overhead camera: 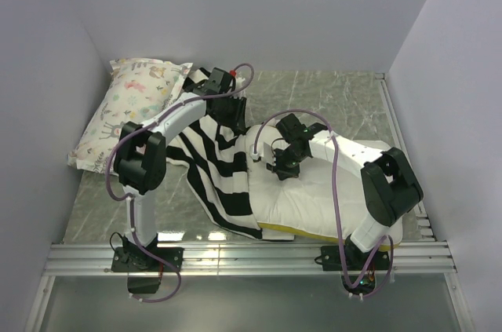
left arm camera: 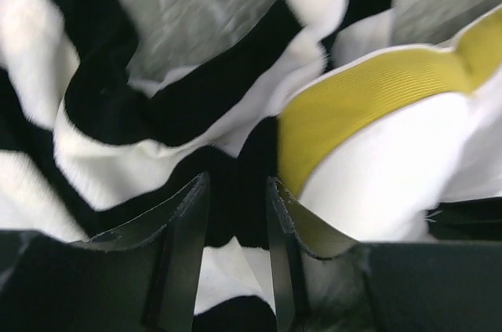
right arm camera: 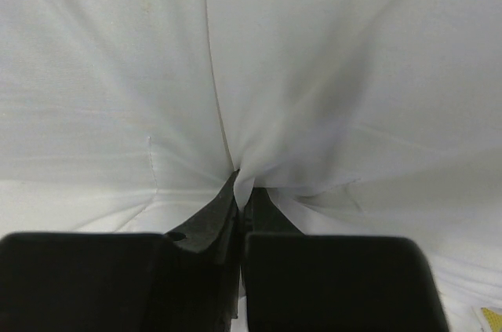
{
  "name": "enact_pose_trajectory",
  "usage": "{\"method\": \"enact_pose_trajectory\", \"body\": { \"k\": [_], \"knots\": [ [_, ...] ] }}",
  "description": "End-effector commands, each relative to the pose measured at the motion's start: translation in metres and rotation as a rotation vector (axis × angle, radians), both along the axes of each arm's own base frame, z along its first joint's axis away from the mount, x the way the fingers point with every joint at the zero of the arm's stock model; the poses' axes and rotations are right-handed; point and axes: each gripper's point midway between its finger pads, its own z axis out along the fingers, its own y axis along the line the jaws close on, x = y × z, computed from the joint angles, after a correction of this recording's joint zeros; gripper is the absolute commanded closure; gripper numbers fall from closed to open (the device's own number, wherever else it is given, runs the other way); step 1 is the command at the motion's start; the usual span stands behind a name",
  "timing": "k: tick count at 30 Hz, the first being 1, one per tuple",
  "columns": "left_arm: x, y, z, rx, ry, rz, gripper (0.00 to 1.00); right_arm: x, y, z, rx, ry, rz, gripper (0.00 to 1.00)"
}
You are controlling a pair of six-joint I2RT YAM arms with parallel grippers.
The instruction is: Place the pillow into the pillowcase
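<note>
**Operator:** Where does the pillow (overhead camera: 337,191) lie relative to the pillowcase (overhead camera: 213,169)?

**Technician:** On the bench (overhead camera: 337,96), to the right of it, long axis crosswise. Its left end meets the striped mouth, just beside the left pincer (left arm camera: 235,187).

**Operator:** Pincer states?

**Technician:** Right pincer (right arm camera: 238,184): jaws closed on a pinch of pillow cloth. Left: partly open, apparently on striped cloth. The feed direction is probably leftward, and the right arm is nearer.

The 2 arms, the left arm (overhead camera: 177,117) and the right arm (overhead camera: 353,151), are wearing white shells between bulky black joint housings. 1 thin purple cable (overhead camera: 337,191) is looping along each arm. The flat black fingers (left arm camera: 184,246) at the left wrist are showing matte, slightly rough edges.
</note>
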Motion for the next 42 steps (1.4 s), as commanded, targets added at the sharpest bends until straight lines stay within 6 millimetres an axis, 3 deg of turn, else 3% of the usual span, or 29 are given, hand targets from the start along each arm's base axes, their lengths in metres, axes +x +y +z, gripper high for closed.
{"method": "enact_pose_trajectory", "body": {
  "k": [1,4,6,8,12,14,17,20,27,37,42],
  "knots": [
    [-0.006,0.012,0.013,0.043,-0.028,0.007,0.60,-0.042,-0.019,-0.021,-0.097,0.141,0.042,1.00],
    [-0.007,0.008,0.004,0.031,0.004,-0.004,0.62,-0.040,-0.018,-0.019,-0.096,0.140,0.044,1.00],
    [-0.005,0.002,0.003,0.009,0.010,-0.007,0.69,-0.039,-0.016,-0.018,-0.094,0.141,0.041,1.00],
    [0.000,-0.007,0.011,-0.034,-0.005,-0.023,0.84,-0.039,-0.016,-0.019,-0.095,0.142,0.043,1.00],
    [0.006,-0.025,0.025,-0.120,-0.015,-0.061,0.92,-0.039,-0.016,-0.021,-0.102,0.150,0.042,1.00],
    [0.006,-0.032,0.031,-0.149,-0.008,-0.078,0.87,-0.039,-0.017,-0.022,-0.106,0.152,0.042,1.00],
    [0.000,-0.034,0.027,-0.161,0.021,-0.088,0.67,-0.041,-0.018,-0.023,-0.108,0.150,0.044,1.00],
    [-0.004,-0.030,0.020,-0.147,0.032,-0.076,0.60,-0.040,-0.019,-0.021,-0.105,0.142,0.044,1.00],
    [-0.011,-0.011,-0.003,-0.056,0.060,-0.036,0.64,-0.040,-0.020,-0.022,-0.110,0.138,0.046,1.00],
    [-0.035,-0.006,-0.028,-0.054,0.167,-0.036,0.63,-0.040,-0.022,-0.024,-0.120,0.139,0.048,1.00],
    [-0.039,0.009,-0.016,-0.067,0.148,-0.021,0.63,-0.041,-0.025,-0.025,-0.126,0.128,0.047,1.00]
  ]
}}
